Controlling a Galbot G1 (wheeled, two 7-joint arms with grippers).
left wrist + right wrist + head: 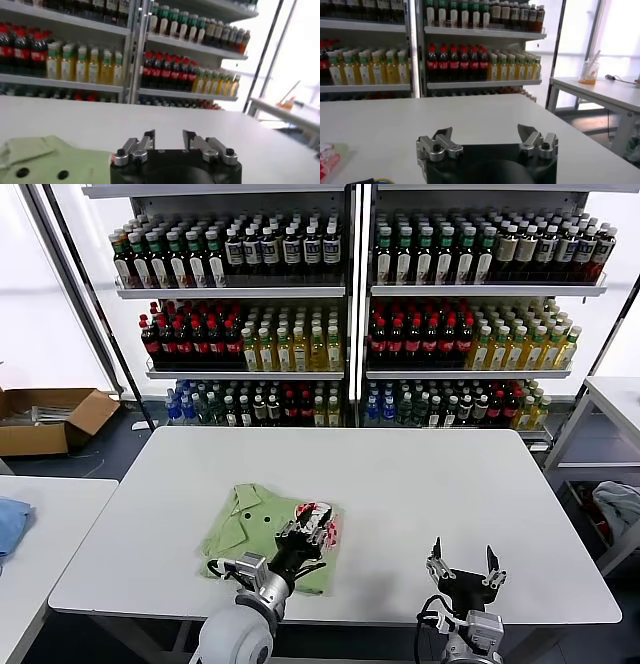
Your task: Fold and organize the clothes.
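Note:
The light green polo shirt (262,531) lies folded into a rectangle on the white table (420,484), near the front left, collar and dark buttons up, red-and-white print at its right end. My left gripper (312,531) hovers over the shirt's right part by the print, open and empty. In the left wrist view the gripper (168,137) points across the table, with the shirt's collar and buttons (45,162) beside it. My right gripper (465,566) is open and empty over bare table at the front right; it shows in its wrist view (485,134), with the print's edge (327,156) far off.
Shelves of bottles (345,304) stand behind the table. A second table with a blue cloth (12,522) is at the left, a cardboard box (50,419) on the floor beyond. Another table (615,399) and a pale cloth (618,509) are at the right.

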